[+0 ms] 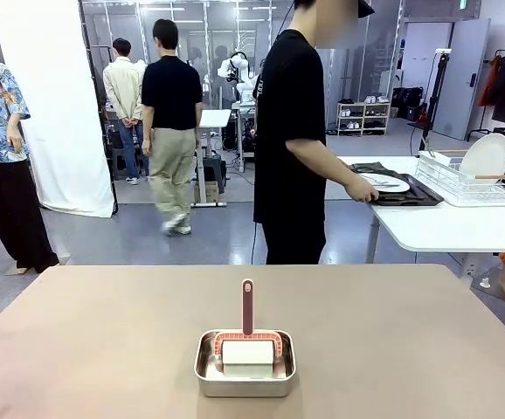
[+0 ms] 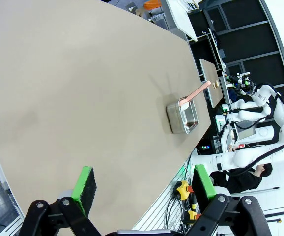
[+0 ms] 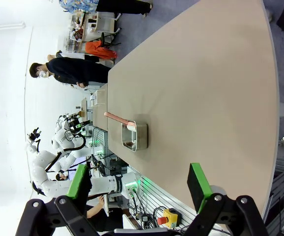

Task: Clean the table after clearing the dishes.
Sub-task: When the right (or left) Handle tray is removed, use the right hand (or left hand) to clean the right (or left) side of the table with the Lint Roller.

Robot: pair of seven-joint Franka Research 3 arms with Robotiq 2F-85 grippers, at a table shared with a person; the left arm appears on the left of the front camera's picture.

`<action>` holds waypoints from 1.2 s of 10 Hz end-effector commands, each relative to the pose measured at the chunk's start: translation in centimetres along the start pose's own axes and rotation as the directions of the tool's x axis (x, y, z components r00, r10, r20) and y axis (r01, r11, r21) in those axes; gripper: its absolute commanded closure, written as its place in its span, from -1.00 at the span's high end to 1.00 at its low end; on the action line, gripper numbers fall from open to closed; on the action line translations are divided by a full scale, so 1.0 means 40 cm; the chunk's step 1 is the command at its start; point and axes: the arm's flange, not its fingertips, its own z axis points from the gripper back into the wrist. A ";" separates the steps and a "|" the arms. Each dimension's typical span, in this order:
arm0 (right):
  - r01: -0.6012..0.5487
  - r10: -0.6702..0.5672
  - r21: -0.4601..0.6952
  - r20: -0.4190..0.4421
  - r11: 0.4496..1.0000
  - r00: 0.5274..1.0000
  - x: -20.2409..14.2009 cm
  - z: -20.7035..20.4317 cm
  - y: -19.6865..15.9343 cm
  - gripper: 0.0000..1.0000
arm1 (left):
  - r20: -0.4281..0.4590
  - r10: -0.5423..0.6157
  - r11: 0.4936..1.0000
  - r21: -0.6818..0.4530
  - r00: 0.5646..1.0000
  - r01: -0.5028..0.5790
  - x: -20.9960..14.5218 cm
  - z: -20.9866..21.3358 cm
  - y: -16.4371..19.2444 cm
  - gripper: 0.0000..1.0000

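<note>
Green-padded left hand [image 2: 143, 183] and right hand [image 3: 138, 181] hang spread over table [image 2: 83, 73].

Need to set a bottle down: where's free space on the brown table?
The table is bare left, right and beyond the steel pan, up to its far edge. The white table is crowded: dishes, dish rack.
</note>
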 end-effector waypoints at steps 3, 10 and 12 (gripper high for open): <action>-0.319 0.298 -0.137 -0.152 0.938 0.942 0.009 -0.086 0.257 1.00 | 0.007 -0.004 1.000 -0.003 1.000 0.004 -0.008 0.003 -0.002 1.00; -0.867 0.523 -0.171 -0.737 0.468 0.428 -0.153 -0.752 0.637 1.00 | 0.007 -0.004 1.000 -0.003 1.000 0.004 -0.008 0.003 -0.002 1.00; -0.924 0.534 -0.156 -0.777 0.349 0.333 -0.250 -0.883 0.618 1.00 | 0.007 -0.004 1.000 -0.003 1.000 0.004 -0.008 0.003 -0.002 1.00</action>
